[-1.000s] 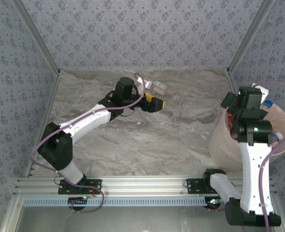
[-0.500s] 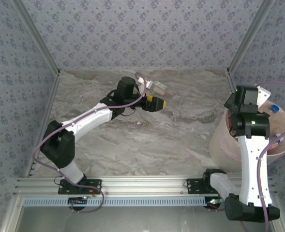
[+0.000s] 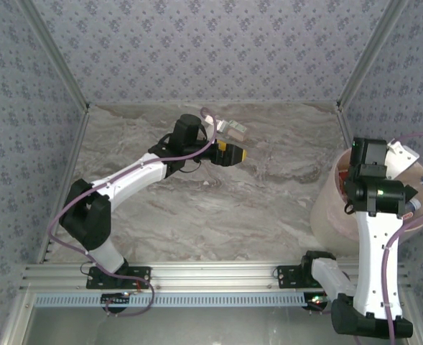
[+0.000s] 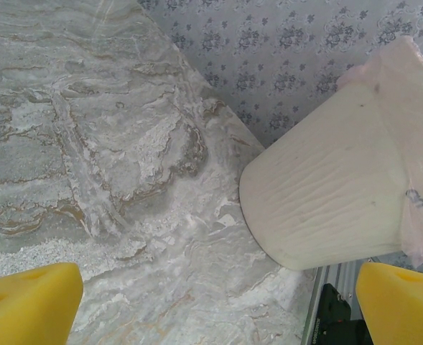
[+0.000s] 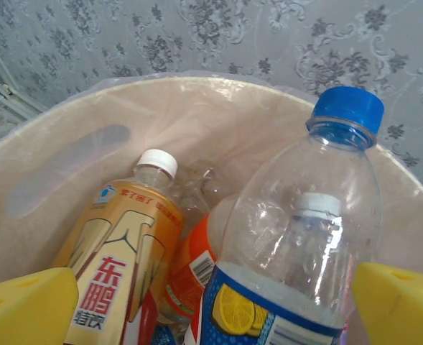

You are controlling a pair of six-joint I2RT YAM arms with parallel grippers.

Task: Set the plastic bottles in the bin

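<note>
The right gripper hangs wide open over the bottles in the bin, while the left gripper, wide open and empty, hangs over the table far from the bin.

Right gripper, blue-capped bottle shifted right over bin
</note>
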